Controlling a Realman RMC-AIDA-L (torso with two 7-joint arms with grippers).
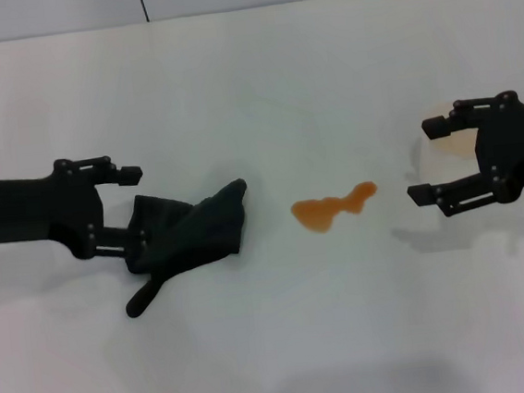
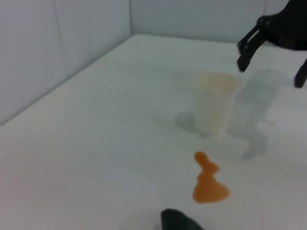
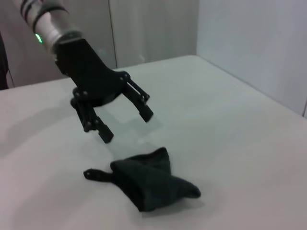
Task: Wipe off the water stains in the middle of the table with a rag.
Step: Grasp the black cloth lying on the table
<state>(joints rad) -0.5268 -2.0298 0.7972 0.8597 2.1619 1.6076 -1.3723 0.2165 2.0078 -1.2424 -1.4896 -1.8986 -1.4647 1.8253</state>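
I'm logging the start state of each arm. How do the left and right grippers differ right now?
The left gripper hangs over the rag, above it without gripping, as the right wrist view shows; the right gripper has no cloth near it. The left sits left of the stain, the right to its right, by the cup. Both are open and hold nothing.

Soft even light, faint shadows, slight blur.

- Rag (image 1: pixel 189 233) lies on table (image 1: pixel 285 343), left of frame centre, just below my left gripper (image 1: pixel 133 211).
- Orange stain (image 1: pixel 334 207) at centre, w/ rag to its left.
- My right gripper (image 1: pixel 424 160) at right edge, cup (image 2: pixel 214 102) behind it.
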